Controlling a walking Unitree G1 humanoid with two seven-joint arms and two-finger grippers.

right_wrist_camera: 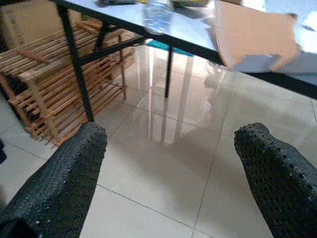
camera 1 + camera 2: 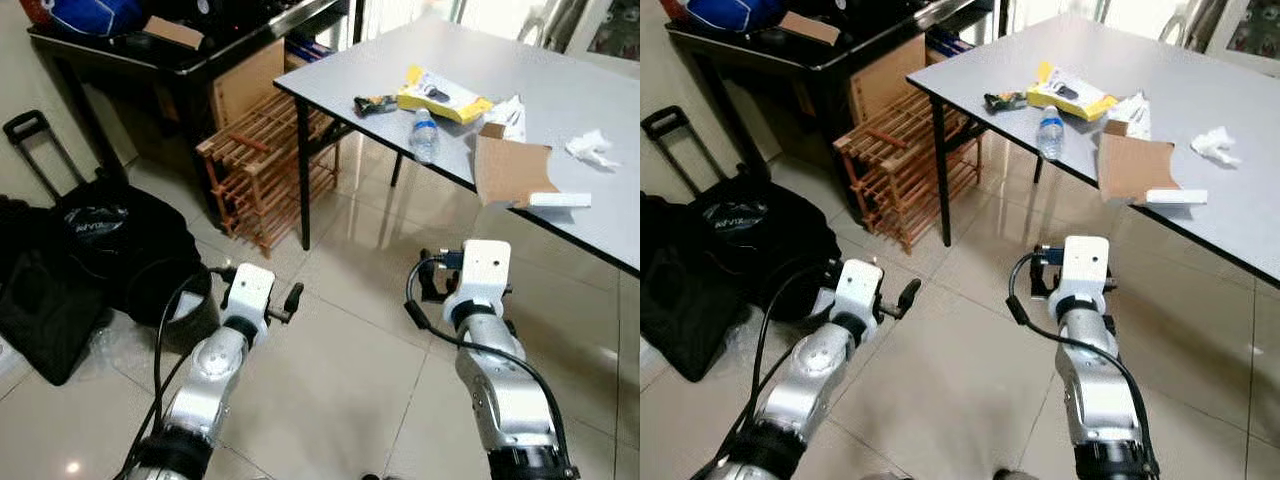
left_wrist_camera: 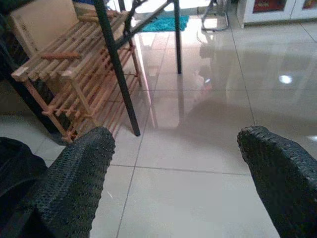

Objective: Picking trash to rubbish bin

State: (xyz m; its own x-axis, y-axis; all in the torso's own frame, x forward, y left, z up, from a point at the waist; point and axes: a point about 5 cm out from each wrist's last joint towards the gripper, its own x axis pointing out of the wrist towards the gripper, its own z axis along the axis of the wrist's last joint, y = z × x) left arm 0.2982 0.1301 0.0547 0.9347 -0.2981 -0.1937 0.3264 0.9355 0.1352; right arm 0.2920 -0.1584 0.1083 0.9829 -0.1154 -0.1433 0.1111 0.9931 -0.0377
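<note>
Head view: clear plastic water bottle and yellow wrapper lie on the grey table; nothing picked yet, so it's the approach. Left wrist: left gripper spread, empty. Right wrist: right gripper agape in front of the table edge.

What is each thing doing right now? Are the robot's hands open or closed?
Left gripper: open, empty, over the floor.
Right gripper: open, empty, in front of the table edge.
Bottle: lying on its side on the table.
Cardboard: flat, overhanging the table edge.
Yellow packet: lying flat.
Tissue: crumpled.
</note>
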